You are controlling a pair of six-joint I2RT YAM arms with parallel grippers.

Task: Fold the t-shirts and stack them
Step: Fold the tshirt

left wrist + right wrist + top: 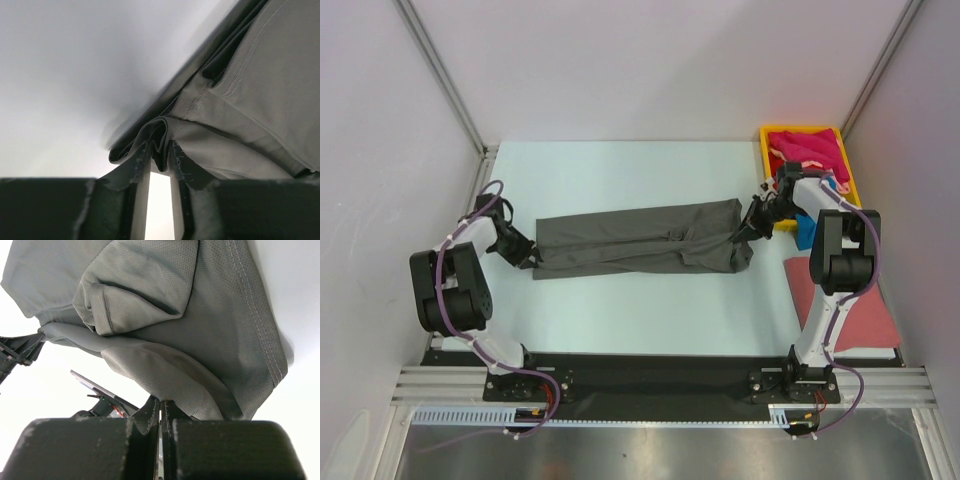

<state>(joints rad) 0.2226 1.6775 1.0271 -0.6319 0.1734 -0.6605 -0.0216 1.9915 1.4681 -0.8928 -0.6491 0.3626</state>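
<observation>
Looking down from above, the yellow tray (764,150) sits in the far right corner of the table (620,320). It holds a crumpled magenta t-shirt (810,148) with a bit of salmon-pink t-shirt (817,167) on its near side. A bright blue t-shirt (804,232) shows just beside the tray's near edge, partly hidden by the right arm. A red t-shirt (865,320) lies flat on the table's near right part. The dark grey t-shirt (640,250) stretches as a long, narrow band across the middle of the table. The left gripper (527,258) is at its left end and the right gripper (745,232) at its right end. The table is pale and smooth, closed in by plain white walls (620,70).

From the left wrist, the left gripper (160,150) has its jaws a narrow way apart, with light showing through the gap. A bunched fold of the dark grey t-shirt (250,100) sits between the fingertips (132,167). Behind it the pale table (75,75) is a blur.

From the right wrist, the right gripper (160,407) has its jaws pressed together on an edge of the dark grey t-shirt (200,315). The cloth hangs in folds beyond the fingers, a stitched hem running down its right side. The white table (300,415) shows around it.
</observation>
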